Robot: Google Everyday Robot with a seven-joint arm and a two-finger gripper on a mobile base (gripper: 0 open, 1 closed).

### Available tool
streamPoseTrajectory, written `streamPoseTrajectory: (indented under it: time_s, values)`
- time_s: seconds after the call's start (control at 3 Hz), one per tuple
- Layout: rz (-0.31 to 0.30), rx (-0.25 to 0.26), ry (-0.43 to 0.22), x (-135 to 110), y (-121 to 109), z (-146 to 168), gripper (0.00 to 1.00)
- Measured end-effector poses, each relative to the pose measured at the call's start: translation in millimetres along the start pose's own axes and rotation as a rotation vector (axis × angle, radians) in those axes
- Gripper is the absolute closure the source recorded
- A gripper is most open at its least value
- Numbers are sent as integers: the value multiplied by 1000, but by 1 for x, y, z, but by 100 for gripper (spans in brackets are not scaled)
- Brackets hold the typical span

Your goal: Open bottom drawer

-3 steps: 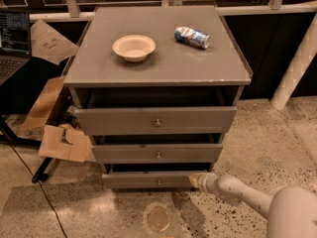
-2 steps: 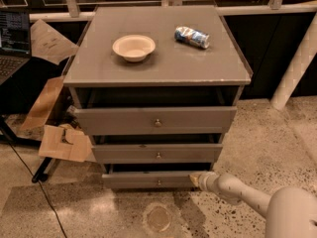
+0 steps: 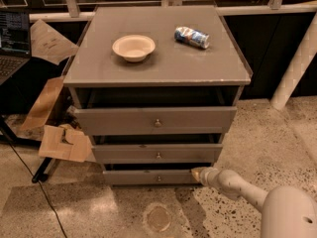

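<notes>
The bottom drawer is the narrowest, lowest grey front of the cabinet, with a small round knob at its centre. A dark gap shows above its front. My gripper reaches in from the lower right on a white arm and sits at the drawer front's right end, to the right of the knob. The mid-sized drawer front and the widest top drawer front stand above it, each pulled out a little.
A cream bowl and a crushed can lie on the cabinet top. Cardboard pieces and a laptop stand are at the left. A white pole leans at the right. A cable runs over the speckled floor.
</notes>
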State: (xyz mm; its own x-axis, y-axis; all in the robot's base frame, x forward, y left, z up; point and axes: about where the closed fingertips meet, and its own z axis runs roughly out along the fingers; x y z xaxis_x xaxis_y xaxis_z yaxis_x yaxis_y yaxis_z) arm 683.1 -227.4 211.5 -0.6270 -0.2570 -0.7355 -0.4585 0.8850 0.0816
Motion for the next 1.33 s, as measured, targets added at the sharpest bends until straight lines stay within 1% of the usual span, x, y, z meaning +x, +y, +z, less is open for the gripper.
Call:
streamPoseTrajectory:
  time_s: [0.33, 0.67, 1.0, 1.33]
  values:
    - [-15, 0, -28, -15, 4, 3, 100]
    - [-35, -10, -38, -25, 9, 7, 100]
    - [-35, -10, -38, -25, 9, 7, 100]
    - [-29, -14, -16, -13, 2, 4, 100]
